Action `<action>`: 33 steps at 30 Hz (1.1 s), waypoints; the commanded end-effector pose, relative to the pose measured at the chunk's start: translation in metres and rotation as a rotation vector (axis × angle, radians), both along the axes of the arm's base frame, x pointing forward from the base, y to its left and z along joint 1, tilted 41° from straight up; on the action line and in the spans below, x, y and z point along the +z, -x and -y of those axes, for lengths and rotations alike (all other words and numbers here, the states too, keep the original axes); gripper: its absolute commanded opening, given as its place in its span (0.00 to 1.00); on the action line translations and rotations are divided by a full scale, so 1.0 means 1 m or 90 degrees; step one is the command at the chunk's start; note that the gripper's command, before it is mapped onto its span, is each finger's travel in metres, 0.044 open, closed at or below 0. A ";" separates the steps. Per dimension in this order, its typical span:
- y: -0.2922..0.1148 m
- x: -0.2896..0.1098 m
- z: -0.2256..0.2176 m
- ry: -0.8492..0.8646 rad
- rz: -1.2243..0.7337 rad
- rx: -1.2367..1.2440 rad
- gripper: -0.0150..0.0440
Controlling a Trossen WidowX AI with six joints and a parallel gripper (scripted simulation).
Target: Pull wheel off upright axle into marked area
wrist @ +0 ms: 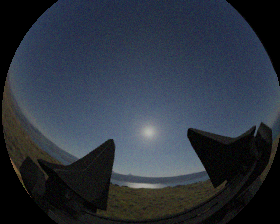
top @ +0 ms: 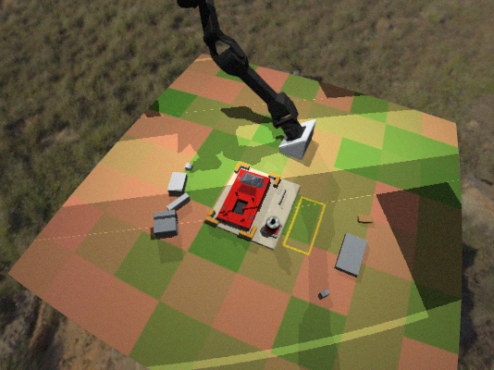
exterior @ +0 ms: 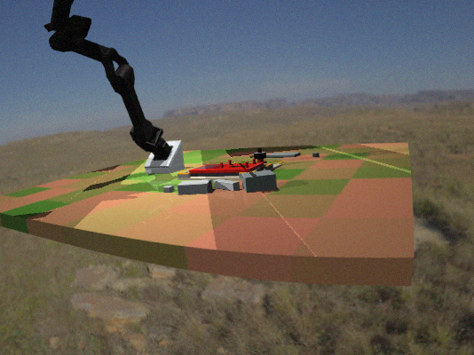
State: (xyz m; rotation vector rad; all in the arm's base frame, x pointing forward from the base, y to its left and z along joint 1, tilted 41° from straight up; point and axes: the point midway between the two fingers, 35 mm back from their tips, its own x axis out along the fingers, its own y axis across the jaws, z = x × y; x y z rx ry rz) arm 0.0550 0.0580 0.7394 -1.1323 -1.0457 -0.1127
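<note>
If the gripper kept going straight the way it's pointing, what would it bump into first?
Probably nothing. The open gripper points at sky above a far horizon in the wrist view, with nothing between its fingers. The wheel sits elsewhere, down on the table.

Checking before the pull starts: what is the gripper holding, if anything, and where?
Nothing. The gripper is open, with only sky between its fingers; the wheel sits on its axle.
</note>
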 end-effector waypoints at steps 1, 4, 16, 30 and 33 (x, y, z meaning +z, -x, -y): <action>0.001 0.000 0.000 0.000 0.002 0.000 0.89; 0.012 0.004 0.002 -0.005 0.028 0.001 0.76; 0.105 0.023 0.029 -0.057 0.212 0.138 0.76; 0.191 0.022 0.123 -0.192 0.412 0.340 0.76; 0.202 0.018 0.151 -0.231 0.450 0.379 0.76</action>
